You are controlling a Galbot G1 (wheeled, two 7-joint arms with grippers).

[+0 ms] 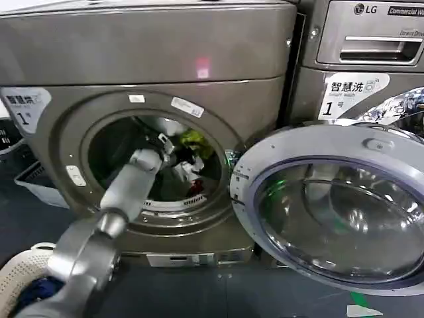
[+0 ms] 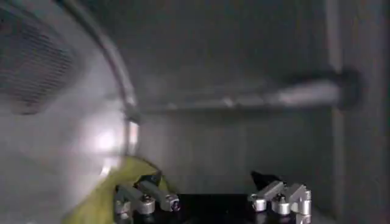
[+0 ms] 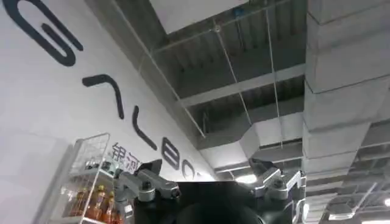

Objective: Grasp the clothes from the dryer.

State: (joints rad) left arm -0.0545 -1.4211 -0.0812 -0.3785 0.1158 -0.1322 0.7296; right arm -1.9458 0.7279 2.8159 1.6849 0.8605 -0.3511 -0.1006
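Observation:
The dryer (image 1: 152, 59) stands with its round glass door (image 1: 331, 205) swung wide to the right. Inside the drum lie the clothes: a yellow-green piece (image 1: 193, 140) above a white one with a red patch (image 1: 189, 173). My left arm reaches through the doorway, and my left gripper (image 1: 165, 142) is just left of the yellow-green piece. In the left wrist view my left gripper (image 2: 208, 181) is open, with nothing between its fingers and the yellow-green cloth (image 2: 106, 195) lying against one finger (image 2: 152, 182). My right gripper (image 3: 206, 167) is open, points up at the ceiling and holds nothing.
An LG-branded machine (image 1: 371, 40) stands to the right of the dryer, behind the open door. A white basket (image 1: 20, 271) with dark navy cloth (image 1: 40, 291) sits at the lower left. A grey crate (image 1: 40, 185) is on the floor left of the dryer.

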